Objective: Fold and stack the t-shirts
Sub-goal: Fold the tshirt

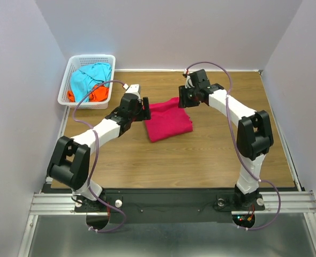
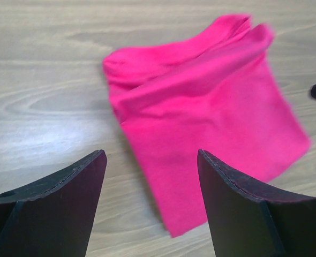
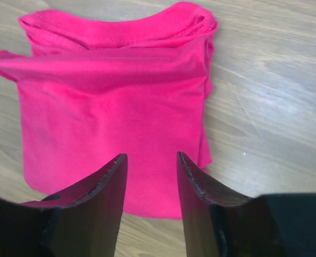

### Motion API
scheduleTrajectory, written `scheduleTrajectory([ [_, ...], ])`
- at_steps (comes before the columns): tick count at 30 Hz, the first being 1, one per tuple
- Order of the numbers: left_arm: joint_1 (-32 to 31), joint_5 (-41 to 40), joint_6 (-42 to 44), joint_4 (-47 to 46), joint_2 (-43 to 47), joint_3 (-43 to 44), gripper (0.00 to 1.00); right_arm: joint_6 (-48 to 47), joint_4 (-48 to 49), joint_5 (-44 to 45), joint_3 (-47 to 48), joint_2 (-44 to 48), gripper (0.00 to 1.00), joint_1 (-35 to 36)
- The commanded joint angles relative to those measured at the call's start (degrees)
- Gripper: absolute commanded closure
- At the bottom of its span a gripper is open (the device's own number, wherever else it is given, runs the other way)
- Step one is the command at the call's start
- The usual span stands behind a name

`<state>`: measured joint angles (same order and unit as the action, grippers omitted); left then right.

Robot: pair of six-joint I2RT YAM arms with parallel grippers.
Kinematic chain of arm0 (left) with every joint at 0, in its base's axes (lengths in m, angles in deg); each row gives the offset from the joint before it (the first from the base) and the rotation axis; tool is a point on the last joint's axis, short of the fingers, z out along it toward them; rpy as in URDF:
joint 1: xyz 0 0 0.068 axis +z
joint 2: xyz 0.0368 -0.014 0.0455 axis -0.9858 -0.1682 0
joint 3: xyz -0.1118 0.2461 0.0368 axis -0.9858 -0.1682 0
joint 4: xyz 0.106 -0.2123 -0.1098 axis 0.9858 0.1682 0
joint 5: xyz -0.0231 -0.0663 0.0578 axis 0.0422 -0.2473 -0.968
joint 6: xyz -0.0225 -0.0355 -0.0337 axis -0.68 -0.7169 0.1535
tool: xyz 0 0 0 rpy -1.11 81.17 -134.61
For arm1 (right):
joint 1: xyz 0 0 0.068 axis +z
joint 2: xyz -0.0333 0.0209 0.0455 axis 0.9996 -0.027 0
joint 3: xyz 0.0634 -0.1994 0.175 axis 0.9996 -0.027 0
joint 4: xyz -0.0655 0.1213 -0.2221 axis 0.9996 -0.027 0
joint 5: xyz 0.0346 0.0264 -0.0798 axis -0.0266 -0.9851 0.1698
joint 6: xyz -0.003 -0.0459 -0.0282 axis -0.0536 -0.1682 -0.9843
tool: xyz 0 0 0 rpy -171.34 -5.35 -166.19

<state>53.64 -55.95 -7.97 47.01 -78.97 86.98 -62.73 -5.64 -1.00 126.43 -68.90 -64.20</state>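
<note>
A crimson-pink t-shirt (image 1: 169, 121) lies folded into a rough square on the wooden table, between my two arms. In the left wrist view this t-shirt (image 2: 211, 107) spreads ahead of my left gripper (image 2: 151, 160), whose jaws stand wide apart above one corner, holding nothing. My right gripper (image 3: 151, 159) hovers over the t-shirt's (image 3: 115, 101) far right corner with its jaws parted and nothing between them. From above, the left gripper (image 1: 145, 111) is at the shirt's left edge, the right gripper (image 1: 185, 98) at its far right corner. A turquoise-blue t-shirt (image 1: 89, 77) and an orange t-shirt (image 1: 97, 93) lie in the basket.
A white lattice basket (image 1: 75, 65) stands at the table's far left corner. Grey walls close in the table on three sides. Bare wood (image 1: 163, 160) lies in front of the folded shirt.
</note>
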Motion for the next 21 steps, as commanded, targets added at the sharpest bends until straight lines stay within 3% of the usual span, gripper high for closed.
scheduleTrajectory([
  [1,0.22,-2.47,3.46,-3.54,-2.04,-0.49,0.20,-4.50,5.93,-11.90,0.87,-1.97,0.54,-5.86],
  [5,0.13,-0.72,4.96,-4.68,-6.09,1.97,0.34,-6.87,6.64,-22.01,4.73,-6.28,0.57,-6.58],
  [11,0.13,0.26,6.97,-4.86,-14.08,7.32,0.57,-8.19,6.47,-32.73,10.18,-12.60,0.73,-6.67],
  [21,1.71,1.22,9.44,-4.42,-24.01,17.87,0.58,-6.62,6.55,-40.22,20.11,-24.47,0.77,-8.60],
])
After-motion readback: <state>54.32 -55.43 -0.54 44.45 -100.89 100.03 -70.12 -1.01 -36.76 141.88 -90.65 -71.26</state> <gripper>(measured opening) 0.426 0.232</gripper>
